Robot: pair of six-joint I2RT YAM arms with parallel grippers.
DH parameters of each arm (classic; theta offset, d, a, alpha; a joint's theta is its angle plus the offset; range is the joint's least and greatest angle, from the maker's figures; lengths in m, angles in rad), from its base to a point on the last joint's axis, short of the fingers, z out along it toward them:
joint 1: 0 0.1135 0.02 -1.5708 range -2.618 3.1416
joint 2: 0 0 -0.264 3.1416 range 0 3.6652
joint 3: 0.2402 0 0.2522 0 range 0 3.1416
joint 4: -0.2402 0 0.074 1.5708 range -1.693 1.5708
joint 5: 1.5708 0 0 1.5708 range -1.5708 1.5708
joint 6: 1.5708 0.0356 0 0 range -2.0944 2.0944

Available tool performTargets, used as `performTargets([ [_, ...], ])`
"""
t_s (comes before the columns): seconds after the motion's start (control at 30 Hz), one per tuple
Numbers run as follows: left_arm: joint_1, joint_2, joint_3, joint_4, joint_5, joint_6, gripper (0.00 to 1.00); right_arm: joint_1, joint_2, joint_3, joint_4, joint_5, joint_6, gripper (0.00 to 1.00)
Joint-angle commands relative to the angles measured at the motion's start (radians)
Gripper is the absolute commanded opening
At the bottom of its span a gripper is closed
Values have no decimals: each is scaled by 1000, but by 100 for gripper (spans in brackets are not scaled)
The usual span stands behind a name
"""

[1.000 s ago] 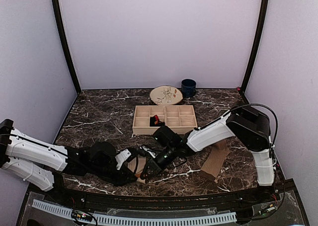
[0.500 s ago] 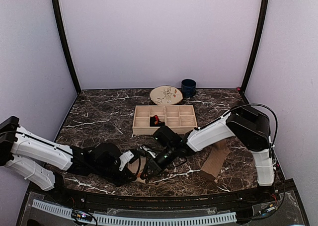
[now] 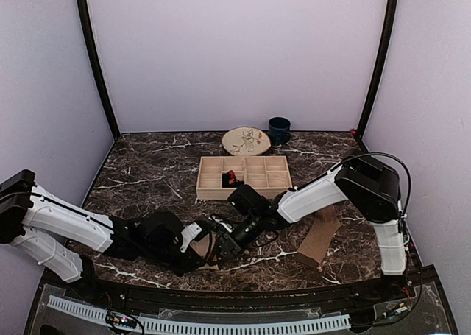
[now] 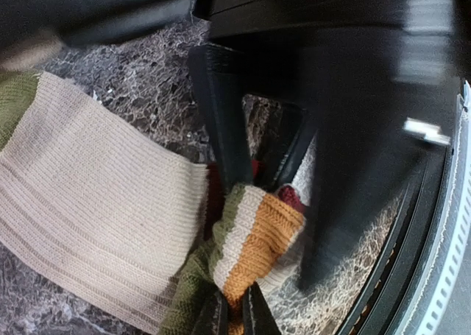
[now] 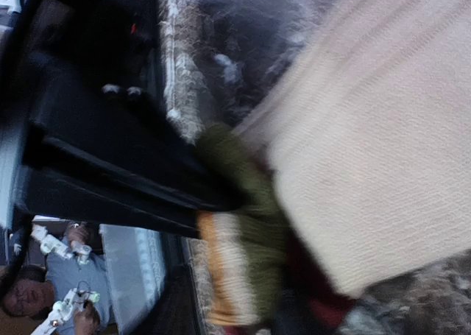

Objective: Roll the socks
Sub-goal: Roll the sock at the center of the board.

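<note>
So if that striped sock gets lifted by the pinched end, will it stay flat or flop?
Probably flop: the striped sock is soft ribbed knit, and it bunches where the left end effector pinches it. It is likely light for its size. The fuzzy knit should grip rather than slip, and lying flat, it shouldn't roll away.

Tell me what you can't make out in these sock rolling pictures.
Striped sock: in the top view, almost wholly covered by the jaws of both arms.
Right jaws, open or shut: right wrist view is motion-blurred.
Black-and-red item in the wooden tray: too small in the top view to identify.
</note>
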Motion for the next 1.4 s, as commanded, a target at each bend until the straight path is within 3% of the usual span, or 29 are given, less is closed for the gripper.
performTargets([
  [0.0, -4, 38, -16, -39, 0, -21, 0, 4, 7, -12, 14, 47, -27, 99],
  [0.27, -2, 28, -27, -26, 13, -31, 0, 4, -66, -76, 21, 139, -54, 100],
  [0.6, 1, 15, -70, 29, 17, -58, 0, 0, -166, -193, 32, 416, -94, 100],
  [1.07, 28, -34, -91, 31, 23, -56, 0, 22, -515, -329, 59, 1024, -196, 100],
  [1.2, 30, -39, -93, 31, 32, -56, 0, 63, -654, -356, 158, 1291, -260, 100],
  [1.33, 31, -34, -90, 30, 55, -50, 0, 62, -725, -403, 277, 1426, -190, 100],
  [1.37, 31, -33, -89, 30, 59, -50, 0, 59, -727, -410, 307, 1397, -208, 100],
])
